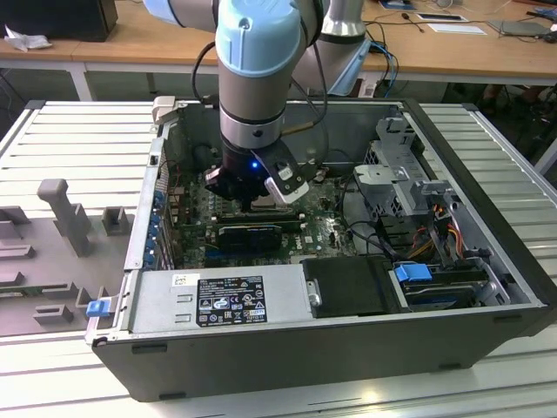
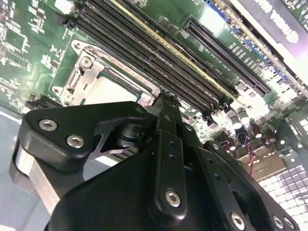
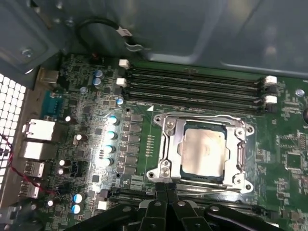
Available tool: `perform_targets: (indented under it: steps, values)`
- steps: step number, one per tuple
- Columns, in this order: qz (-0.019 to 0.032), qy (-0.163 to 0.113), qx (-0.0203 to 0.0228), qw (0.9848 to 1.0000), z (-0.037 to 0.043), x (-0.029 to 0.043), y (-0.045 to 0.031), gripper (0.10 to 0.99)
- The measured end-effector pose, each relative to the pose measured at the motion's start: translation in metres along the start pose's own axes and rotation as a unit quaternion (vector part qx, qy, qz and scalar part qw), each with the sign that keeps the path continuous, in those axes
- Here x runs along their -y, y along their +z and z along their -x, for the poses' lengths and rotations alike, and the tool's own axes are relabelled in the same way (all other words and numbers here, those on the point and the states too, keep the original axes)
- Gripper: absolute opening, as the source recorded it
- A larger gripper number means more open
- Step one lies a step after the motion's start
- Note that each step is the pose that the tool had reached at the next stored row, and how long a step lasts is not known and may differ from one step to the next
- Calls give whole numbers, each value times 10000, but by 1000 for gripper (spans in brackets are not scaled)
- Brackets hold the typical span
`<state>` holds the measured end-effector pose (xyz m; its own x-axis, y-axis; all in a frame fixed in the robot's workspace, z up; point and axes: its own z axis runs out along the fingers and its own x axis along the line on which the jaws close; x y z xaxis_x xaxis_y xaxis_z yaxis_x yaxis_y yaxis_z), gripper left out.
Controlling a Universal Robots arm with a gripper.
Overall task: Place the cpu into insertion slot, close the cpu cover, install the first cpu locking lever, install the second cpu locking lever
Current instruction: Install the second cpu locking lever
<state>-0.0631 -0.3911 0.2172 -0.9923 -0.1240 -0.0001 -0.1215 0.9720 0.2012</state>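
the cpu (image 3: 204,152) already sits in the insertion slot (image 3: 166,144) with the cpu cover (image 3: 240,155) folded flat around it, its window leaving the chip's pale top bare. the gripper (image 3: 166,188) hovers just beside the slot's edge, fingers pressed together and holding nothing, beside the memory slots (image 3: 192,89).

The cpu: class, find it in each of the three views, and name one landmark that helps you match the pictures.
Exterior view: hidden under the arm's wrist inside the computer case.
First wrist view: cpu in the insertion slot, just beyond the pincer.
Second wrist view: cpu beyond the pincer.
Shared landmark: the long black memory slots beside the slot.
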Motion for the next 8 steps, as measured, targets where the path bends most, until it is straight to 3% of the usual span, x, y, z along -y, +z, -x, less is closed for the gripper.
perform_targets:
  steps: [8]
  values:
    - [179,-17,22,9998,-85,48,50,106]
